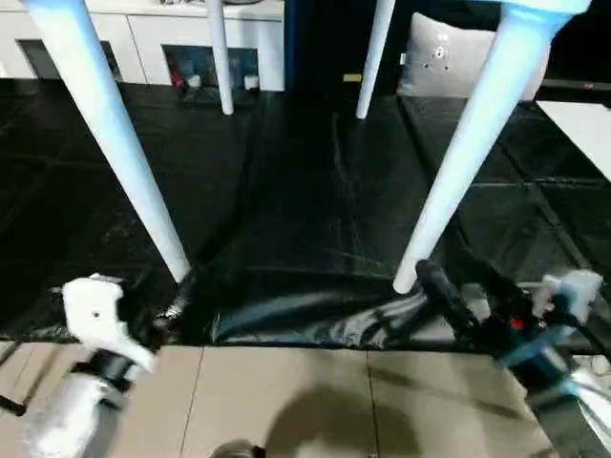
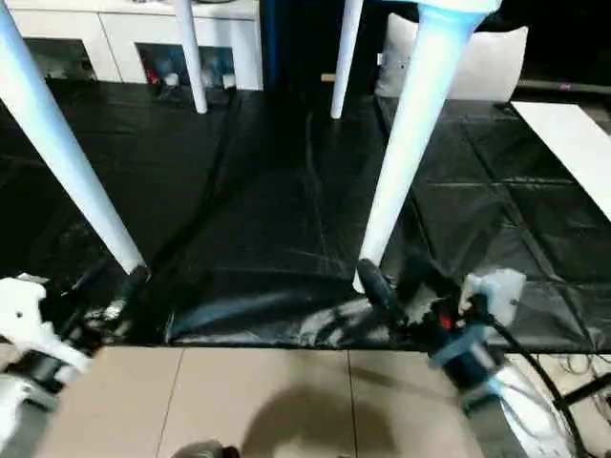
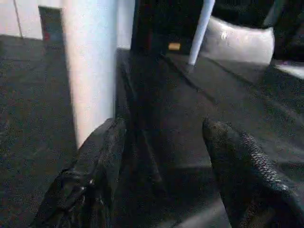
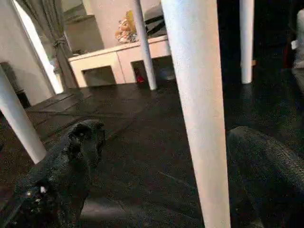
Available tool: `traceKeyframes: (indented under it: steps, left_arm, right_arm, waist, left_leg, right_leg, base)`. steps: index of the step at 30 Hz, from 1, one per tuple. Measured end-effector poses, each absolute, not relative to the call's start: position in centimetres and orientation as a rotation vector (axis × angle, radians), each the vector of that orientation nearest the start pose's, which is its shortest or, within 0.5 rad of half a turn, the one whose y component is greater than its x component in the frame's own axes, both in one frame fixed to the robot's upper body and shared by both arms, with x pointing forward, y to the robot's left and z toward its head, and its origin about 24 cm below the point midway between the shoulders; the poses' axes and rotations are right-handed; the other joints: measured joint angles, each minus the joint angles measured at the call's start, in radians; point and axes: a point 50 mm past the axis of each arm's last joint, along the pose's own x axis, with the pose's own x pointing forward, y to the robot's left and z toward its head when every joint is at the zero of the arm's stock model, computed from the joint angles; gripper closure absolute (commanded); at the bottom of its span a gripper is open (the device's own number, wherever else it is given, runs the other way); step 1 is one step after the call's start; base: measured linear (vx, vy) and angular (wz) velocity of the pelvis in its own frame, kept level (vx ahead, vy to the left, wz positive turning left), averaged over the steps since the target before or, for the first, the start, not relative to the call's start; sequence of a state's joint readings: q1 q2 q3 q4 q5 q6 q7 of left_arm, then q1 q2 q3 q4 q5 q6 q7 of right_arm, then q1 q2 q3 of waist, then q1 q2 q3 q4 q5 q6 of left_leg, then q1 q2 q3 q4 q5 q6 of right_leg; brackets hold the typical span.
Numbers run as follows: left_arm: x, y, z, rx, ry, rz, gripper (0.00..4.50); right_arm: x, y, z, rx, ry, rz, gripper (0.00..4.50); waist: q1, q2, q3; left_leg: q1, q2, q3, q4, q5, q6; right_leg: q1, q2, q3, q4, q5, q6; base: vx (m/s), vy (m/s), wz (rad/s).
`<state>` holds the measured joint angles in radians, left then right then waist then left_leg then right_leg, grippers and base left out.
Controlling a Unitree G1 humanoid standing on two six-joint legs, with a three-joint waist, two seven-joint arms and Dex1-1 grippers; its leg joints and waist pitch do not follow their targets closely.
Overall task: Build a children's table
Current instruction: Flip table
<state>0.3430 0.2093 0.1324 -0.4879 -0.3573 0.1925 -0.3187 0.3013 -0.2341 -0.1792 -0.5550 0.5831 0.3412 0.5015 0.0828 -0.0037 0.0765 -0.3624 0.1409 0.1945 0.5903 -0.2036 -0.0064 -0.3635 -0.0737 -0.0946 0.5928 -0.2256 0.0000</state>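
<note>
the children's table stands upright on its four white legs on the black-covered work surface point(image 1: 305, 219), with the tabletop itself above the frame. the near left leg point(image 1: 110, 124) slants down to a foot set close to the surface's front edge, toward the left. the near right leg point(image 1: 473, 143) comes down to a foot close to the same front edge, toward the right. the far left leg point(image 1: 220, 57) and the far right leg point(image 1: 374, 57) are planted near the back edge of the surface.

the left gripper point(image 3: 164, 156) is seen at the front edge beside the foot of the near left leg; its two black fingers point(image 3: 95, 166) are parted to a moderate gap and nothing is held between them, the leg standing just beside one finger. whether that finger touches the leg cannot be told.

the right gripper point(image 4: 161, 161) is seen at the front edge by the near right leg, its fingers point(image 4: 71, 161) spread wide, the leg standing beyond their tips.

the black cover is creased and bunched along the front edge. a tan tiled floor point(image 1: 315, 401) lies below that edge. behind the surface a white cabinet point(image 1: 153, 38) and a pale cushion point(image 1: 444, 57) are seen, and a white panel point(image 1: 582, 124) lies at the right edge.
</note>
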Motion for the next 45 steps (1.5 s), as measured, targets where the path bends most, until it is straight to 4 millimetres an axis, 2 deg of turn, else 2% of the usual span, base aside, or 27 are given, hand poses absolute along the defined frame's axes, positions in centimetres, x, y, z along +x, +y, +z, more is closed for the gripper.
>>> traceKeyframes:
  steps: [6, 10, 12, 15, 18, 20, 21, 23, 24, 26, 27, 28, 29, 30, 31, 32, 33, 34, 35, 36, 37, 38, 39, 41, 42, 44, 45]
  left_arm:
    - [17.7, 19.5, 6.9, -0.098, 0.043, -0.196, 1.59]
    - [18.4, 19.7, 6.2, -0.081, 0.076, -0.147, 1.59]
    - [18.5, 19.8, 6.0, -0.076, 0.089, -0.142, 1.59]
    - [18.5, 19.8, 5.8, -0.069, 0.099, -0.140, 1.59]
    - [18.4, 19.3, 5.5, -0.061, 0.112, -0.160, 1.59]
    - [18.4, 19.1, 5.4, -0.062, 0.117, -0.168, 1.59]
    - [18.3, 19.1, 5.4, -0.061, 0.118, -0.168, 1.59]
    - [18.3, 19.0, 5.3, -0.061, 0.119, -0.174, 1.59]
    - [18.4, 18.8, 5.3, -0.062, 0.119, -0.181, 1.59]
    - [18.5, 18.8, 5.2, -0.057, 0.125, -0.182, 1.59]
    - [18.5, 18.8, 5.0, -0.051, 0.132, -0.181, 1.59]
    - [18.5, 18.9, 4.8, -0.049, 0.141, -0.180, 1.59]
    - [18.4, 18.9, 4.5, -0.048, 0.155, -0.178, 1.59]
    - [18.3, 19.0, 4.2, -0.043, 0.169, -0.178, 1.59]
    - [18.6, 18.7, 4.4, -0.032, 0.162, -0.202, 1.59]
    - [19.3, 18.4, 5.0, -0.021, 0.131, -0.233, 1.59]
    - [19.3, 18.2, 5.7, -0.017, 0.092, -0.247, 1.59]
    - [18.5, 18.3, 5.3, -0.033, 0.102, -0.229, 1.59]
    - [17.7, 18.3, 3.6, -0.049, 0.190, -0.228, 1.59]
    - [16.9, 18.0, 2.2, -0.074, 0.266, -0.248, 1.59]
    - [16.8, 17.9, 2.1, -0.086, 0.272, -0.262, 1.59]
    - [17.0, 17.8, 2.3, -0.092, 0.259, -0.280, 1.59]
    - [17.1, 17.7, 2.6, -0.105, 0.245, -0.305, 1.39]
    - [17.1, 17.9, 2.5, -0.096, 0.252, -0.333, 1.23]
    - [17.2, 18.0, 2.2, -0.089, 0.266, -0.346, 1.19]
    - [17.1, 18.2, 1.5, -0.092, 0.297, -0.351, 1.08]
    - [17.0, 18.2, 0.8, -0.094, 0.324, -0.357, 0.83]
  right_arm:
    - [18.2, -17.6, 8.7, 0.288, 0.037, 0.512, 0.00]
    - [19.2, -17.5, 6.5, 0.226, 0.150, 0.448, 0.00]
    - [19.2, -17.5, 6.0, 0.201, 0.183, 0.434, 0.00]
    - [19.2, -17.1, 5.1, 0.176, 0.224, 0.425, 0.00]
    - [19.4, -16.9, 4.3, 0.146, 0.255, 0.420, 0.00]
    - [19.5, -16.7, 4.2, 0.137, 0.251, 0.430, 0.00]
    - [19.7, -16.6, 4.3, 0.128, 0.240, 0.432, 0.00]
    - [20.0, -16.4, 4.3, 0.120, 0.224, 0.429, 0.00]
    - [20.1, -16.3, 4.3, 0.115, 0.221, 0.429, 0.00]
    - [20.3, -16.0, 4.0, 0.119, 0.223, 0.430, 0.00]
    - [20.4, -15.8, 3.9, 0.123, 0.226, 0.433, 0.00]
    - [20.4, -15.7, 3.8, 0.123, 0.228, 0.436, 0.00]
    - [20.4, -15.7, 3.8, 0.120, 0.229, 0.436, 0.00]
    - [20.5, -15.6, 3.9, 0.116, 0.221, 0.437, 0.00]
    - [20.2, -15.7, 3.8, 0.121, 0.220, 0.425, 0.00]
    - [19.6, -16.0, 3.2, 0.123, 0.246, 0.414, 0.00]
    - [19.7, -16.0, 3.2, 0.110, 0.245, 0.419, 0.00]
    - [20.7, -15.7, 4.0, 0.087, 0.208, 0.454, 0.00]
    - [20.9, -15.8, 4.4, 0.088, 0.179, 0.446, 0.00]
    - [20.5, -15.8, 4.0, 0.105, 0.183, 0.435, 0.00]
    - [19.8, -15.6, 3.3, 0.114, 0.218, 0.449, 0.00]
    - [19.4, -15.4, 2.5, 0.124, 0.253, 0.467, 0.00]
    - [19.2, -15.2, 2.0, 0.134, 0.276, 0.504, 0.00]
    - [19.2, -14.8, 1.9, 0.153, 0.274, 0.548, 0.00]
    - [19.3, -14.7, 2.0, 0.161, 0.267, 0.570, 0.00]
    - [19.7, -14.8, 2.2, 0.155, 0.254, 0.588, 0.00]
    - [19.9, -14.9, 1.8, 0.149, 0.264, 0.599, 0.00]
  waist:
    - [-0.023, -0.011, -0.004]
    - [-0.024, -0.012, -0.010]
    - [-0.021, -0.007, -0.013]
    - [-0.021, 0.009, -0.019]
    - [-0.017, 0.013, -0.022]
    - [-0.018, 0.015, -0.024]
    - [-0.019, 0.015, -0.030]
    - [-0.022, 0.015, -0.047]
    - [-0.022, 0.020, -0.060]
    - [-0.020, 0.028, -0.070]
    - [-0.018, 0.032, -0.070]
    - [-0.016, 0.036, -0.065]
    - [-0.016, 0.046, -0.052]
    - [-0.002, 0.064, -0.040]
    - [0.017, 0.057, -0.028]
    - [0.065, 0.038, -0.030]
    - [0.106, -0.023, -0.053]
    - [0.114, -0.042, -0.057]
    - [0.119, 0.009, -0.045]
    - [0.127, 0.037, -0.030]
    - [0.132, 0.044, -0.017]
    - [0.132, 0.049, -0.006]
    - [0.123, 0.059, 0.007]
    - [0.097, 0.068, 0.001]
    - [0.079, 0.065, -0.001]
    - [0.045, 0.055, -0.006]
    - [0.022, 0.058, -0.008]
  left_leg:
    - [-0.005, -0.001, 0.000, -0.001, 0.000, 0.001]
    - [-0.006, -0.003, 0.001, 0.001, -0.002, 0.004]
    - [-0.007, -0.003, 0.001, 0.001, -0.003, 0.003]
    - [-0.007, -0.003, 0.002, -0.002, -0.003, 0.003]
    - [-0.006, -0.002, 0.002, -0.003, -0.003, 0.003]
    - [-0.013, -0.001, 0.001, 0.001, 0.000, 0.006]
    - [-0.028, -0.001, 0.001, 0.010, 0.004, 0.013]
    - [-0.074, 0.001, -0.004, 0.034, 0.017, 0.021]
    - [-0.110, 0.002, -0.015, 0.051, 0.023, 0.026]
    - [-0.148, 0.009, -0.022, 0.057, 0.039, 0.039]
    - [-0.161, 0.012, -0.022, 0.054, 0.050, 0.051]
    - [-0.161, 0.019, -0.018, 0.056, 0.048, 0.048]
    - [-0.150, 0.028, -0.014, 0.064, 0.040, 0.036]
    - [-0.145, 0.043, -0.008, 0.066, 0.034, 0.027]
    - [-0.139, 0.046, 0.017, 0.069, 0.034, 0.026]
    - [-0.141, 0.056, 0.066, 0.065, 0.034, 0.026]
    - [-0.179, 0.068, 0.118, 0.113, 0.023, 0.001]
    - [-0.211, 0.074, 0.096, 0.234, -0.033, -0.083]
    - [-0.196, 0.064, 0.004, 0.300, -0.067, -0.054]
    - [-0.158, 0.036, -0.070, 0.328, -0.094, -0.025]
    - [-0.131, 0.016, -0.103, 0.319, -0.113, -0.035]
    - [-0.105, 0.006, -0.119, 0.299, -0.133, -0.057]
    - [-0.086, 0.003, -0.117, 0.262, -0.134, -0.054]
    - [-0.068, -0.005, -0.115, 0.200, -0.134, -0.053]
    - [-0.059, -0.012, -0.116, 0.161, -0.133, -0.053]
    - [-0.038, -0.027, -0.117, 0.110, -0.103, -0.035]
    - [-0.025, -0.030, -0.116, 0.087, -0.072, -0.027]
  right_leg:
    - [0.002, 0.001, 0.001, -0.015, 0.001, 0.001]
    - [0.005, 0.000, 0.005, -0.015, 0.016, 0.003]
    - [0.005, 0.000, 0.005, -0.014, 0.017, 0.000]
    - [0.002, 0.000, 0.005, -0.013, 0.018, -0.002]
    - [0.001, 0.001, 0.005, -0.011, 0.016, -0.003]
    - [-0.005, 0.002, 0.004, -0.006, 0.018, -0.005]
    - [-0.020, 0.002, 0.004, 0.004, 0.019, -0.006]
    - [-0.059, 0.002, 0.000, 0.020, 0.033, -0.001]
    - [-0.087, 0.007, -0.004, 0.027, 0.044, -0.001]
    - [-0.112, 0.013, -0.010, 0.017, 0.064, -0.010]
    - [-0.121, 0.013, -0.016, 0.006, 0.081, -0.017]
    - [-0.120, 0.011, -0.023, -0.001, 0.083, -0.013]
    - [-0.113, 0.005, -0.046, -0.006, 0.078, -0.007]
    - [-0.084, -0.007, -0.079, 0.042, 0.045, -0.002]
    - [-0.094, -0.025, -0.082, 0.203, -0.057, -0.005]
    - [-0.066, -0.023, -0.079, 0.291, -0.133, -0.013]
    - [-0.022, -0.011, -0.026, 0.324, -0.265, 0.005]
    - [-0.031, -0.010, -0.002, 0.360, -0.344, -0.014]
    - [-0.026, -0.007, -0.010, 0.379, -0.346, -0.015]
    - [-0.014, 0.018, 0.011, 0.371, -0.344, -0.016]
    - [-0.007, 0.020, 0.021, 0.359, -0.340, -0.016]
    - [0.003, 0.020, 0.025, 0.338, -0.327, -0.017]
    - [0.023, 0.020, 0.025, 0.298, -0.301, -0.018]
    - [0.044, 0.028, 0.031, 0.226, -0.272, -0.033]
    - [0.058, 0.028, 0.029, 0.169, -0.233, -0.033]
    - [0.082, 0.016, 0.024, 0.091, -0.138, -0.003]
    - [0.096, 0.014, 0.023, 0.062, -0.104, 0.024]
  base:
    - [0.000, 0.000, 0.00]
    - [0.000, 0.000, 0.00]
    - [0.000, 0.000, 0.00]
    - [0.000, 0.000, 0.00]
    - [0.000, 0.000, 0.00]
    - [0.000, 0.000, 0.00]
    - [0.000, 0.000, 0.00]
    - [-0.039, 0.005, 0.02]
    - [-0.126, 0.009, 0.09]
    - [-0.153, 0.010, 0.10]
    - [-0.239, 0.020, 0.06]
    - [-0.239, 0.020, 0.06]
    - [-0.310, 0.031, -0.04]
    - [-0.074, 0.040, -0.11]
    - [-0.074, 0.040, -0.11]
    - [0.000, 0.000, 0.00]
    - [0.089, -0.202, 0.35]
    - [0.089, -0.202, 0.35]
    - [0.163, -0.166, 0.32]
    - [-0.081, 0.057, 0.28]
    - [-0.081, 0.057, 0.28]
    - [-0.183, 0.112, 0.18]
    - [-0.135, 0.130, 0.08]
    - [-0.106, 0.141, 0.01]
    - [-0.039, 0.146, -0.14]
    - [-0.037, 0.133, -0.15]
    - [-0.070, 0.088, -0.22]
